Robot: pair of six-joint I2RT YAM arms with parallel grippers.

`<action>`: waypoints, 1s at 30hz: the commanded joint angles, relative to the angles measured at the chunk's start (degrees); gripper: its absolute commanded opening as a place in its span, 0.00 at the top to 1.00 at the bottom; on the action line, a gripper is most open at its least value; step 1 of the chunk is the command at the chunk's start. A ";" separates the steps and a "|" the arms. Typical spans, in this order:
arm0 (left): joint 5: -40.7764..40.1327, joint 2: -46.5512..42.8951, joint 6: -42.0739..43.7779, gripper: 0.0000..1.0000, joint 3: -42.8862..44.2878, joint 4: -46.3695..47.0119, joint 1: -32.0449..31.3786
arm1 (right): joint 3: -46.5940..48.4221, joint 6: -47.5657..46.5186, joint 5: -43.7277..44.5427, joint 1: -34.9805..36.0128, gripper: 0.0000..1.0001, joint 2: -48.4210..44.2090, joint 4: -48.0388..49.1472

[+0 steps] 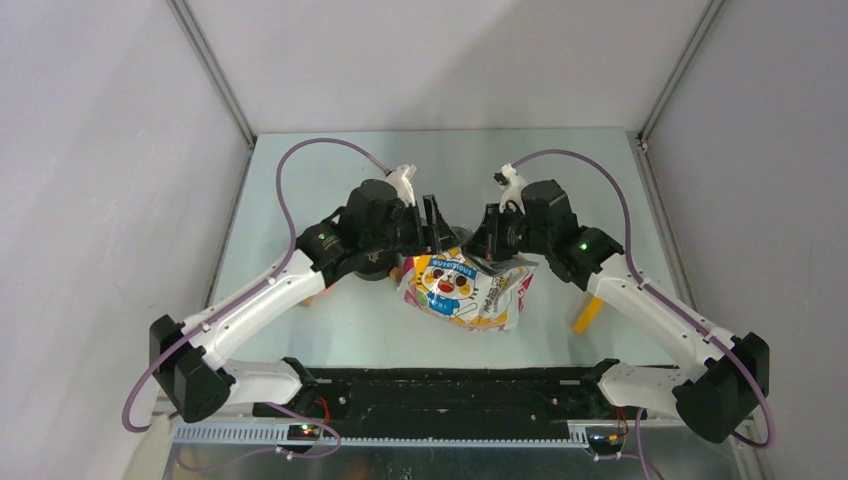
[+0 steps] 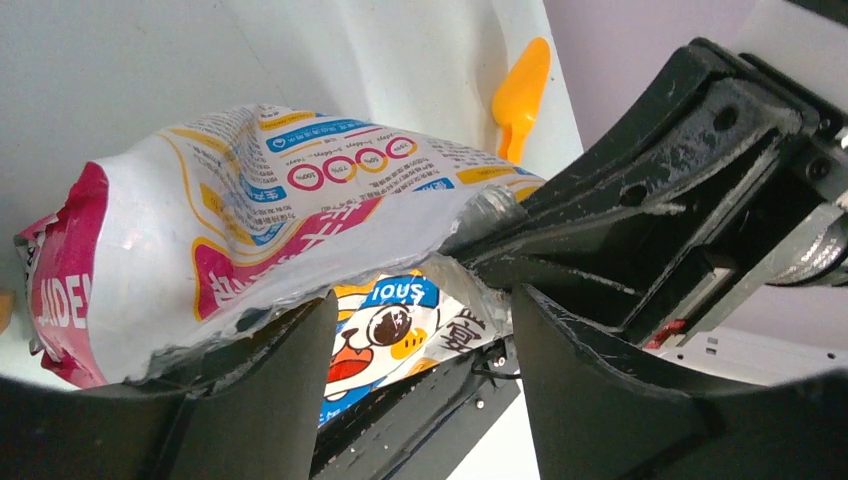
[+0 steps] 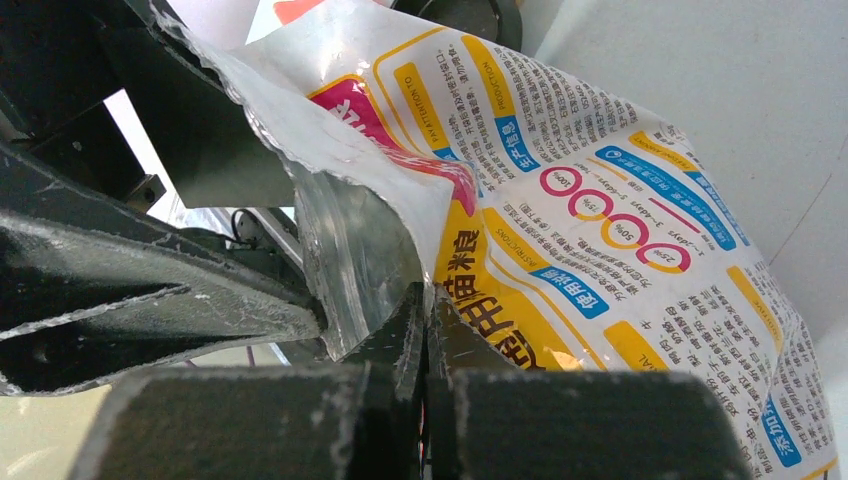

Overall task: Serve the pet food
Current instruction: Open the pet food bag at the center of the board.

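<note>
A white-and-yellow bag (image 1: pixel 465 290) printed with a cartoon cat is held upright mid-table, its torn silver-lined mouth facing up. The bag (image 3: pixel 600 220) has one lip of that mouth pinched in my right gripper (image 3: pixel 428 300), which is shut on it. My left gripper (image 2: pixel 420 300) is open at the mouth: the bag's back panel (image 2: pixel 250 220) rests above its left finger, and the cat-printed front panel shows between the fingers. In the top view both grippers, left (image 1: pixel 437 225) and right (image 1: pixel 487 240), meet at the bag's far edge. The pet food is hidden.
A yellow plastic scoop (image 1: pixel 587 315) lies on the table right of the bag, beside the right arm; the scoop (image 2: pixel 520 95) also shows beyond the bag. A dark round object (image 1: pixel 375 265) sits partly hidden under the left arm, with a small orange item (image 1: pixel 318 295) next to it.
</note>
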 commanded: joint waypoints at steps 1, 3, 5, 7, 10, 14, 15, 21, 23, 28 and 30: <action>-0.33 3.45 -1.07 0.31 3.41 -0.05 -0.82 | 0.82 0.73 -3.61 1.56 1.00 -1.83 7.13; -0.37 4.34 -1.33 0.32 4.09 0.14 -0.98 | 0.79 -0.41 -2.47 2.57 1.00 -2.09 6.97; -0.58 4.98 -1.49 0.33 4.74 0.18 -1.40 | 0.84 -1.04 -1.08 3.50 1.00 -2.18 6.53; -1.21 5.69 -1.40 0.34 5.82 -0.57 -1.98 | 0.78 -1.14 -1.05 3.77 1.00 -2.32 6.33; -2.65 7.54 -1.32 0.39 7.71 -2.16 -2.51 | 0.80 -1.41 -0.58 4.07 1.00 -2.95 6.46; -4.92 10.42 -0.47 0.70 10.27 -5.99 -3.35 | 0.40 -1.55 0.92 4.15 1.00 -4.20 6.35; -5.50 11.01 -0.20 0.82 10.80 -7.00 -3.65 | 0.13 -1.35 1.43 3.95 1.00 -4.47 6.42; -6.75 10.66 3.14 1.00 11.50 -7.64 -4.34 | -0.04 -0.85 10.37 1.40 1.00 -6.39 5.40; -7.27 10.32 4.53 1.00 12.38 -7.95 -4.38 | 0.31 -1.65 18.52 0.82 1.00 -6.97 3.95; -8.33 11.46 7.98 1.00 16.92 -9.83 -4.24 | 3.35 -4.05 39.49 -3.17 1.00 -7.07 -1.58; -7.98 13.23 9.54 1.00 19.46 -10.78 -4.13 | 3.96 -4.54 43.93 -5.55 1.00 -7.04 -2.90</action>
